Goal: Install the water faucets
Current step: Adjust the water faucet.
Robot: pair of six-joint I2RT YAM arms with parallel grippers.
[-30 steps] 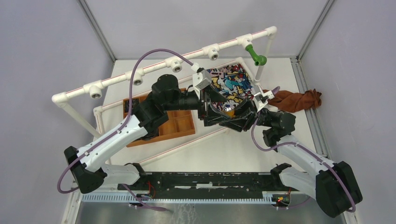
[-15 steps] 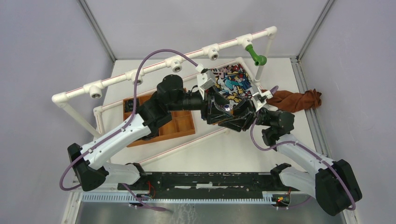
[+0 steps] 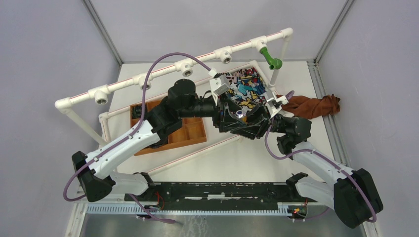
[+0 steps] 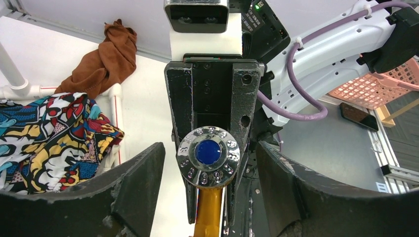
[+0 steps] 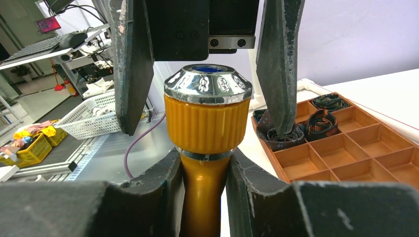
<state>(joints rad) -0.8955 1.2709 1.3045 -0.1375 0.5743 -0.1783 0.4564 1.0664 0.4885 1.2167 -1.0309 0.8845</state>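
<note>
My right gripper (image 5: 203, 177) is shut on the neck of the orange-yellow faucet (image 5: 207, 123) and holds it above the table, chrome knob with blue cap pointing at my left wrist. My left gripper (image 4: 208, 170) is open, one finger on each side of that knob (image 4: 208, 155) and not touching it. In the top view both grippers meet at mid-table round the faucet (image 3: 240, 114). The green faucet (image 3: 271, 59) hangs screwed into the far right T-fitting of the white pipe rail (image 3: 163, 69). Several other T-fittings (image 3: 226, 54) on the rail are open.
An orange wooden compartment tray (image 3: 190, 131) with dark coiled items lies left of the grippers, also in the right wrist view (image 5: 356, 148). A colourful printed cloth (image 3: 244, 89) lies behind them inside the pipe frame. A brown cloth (image 3: 316, 106) lies at the right.
My left arm has barely moved, its open fingers closing a little round the faucet's knob. The right gripper and faucet have stayed in about the same place.
</note>
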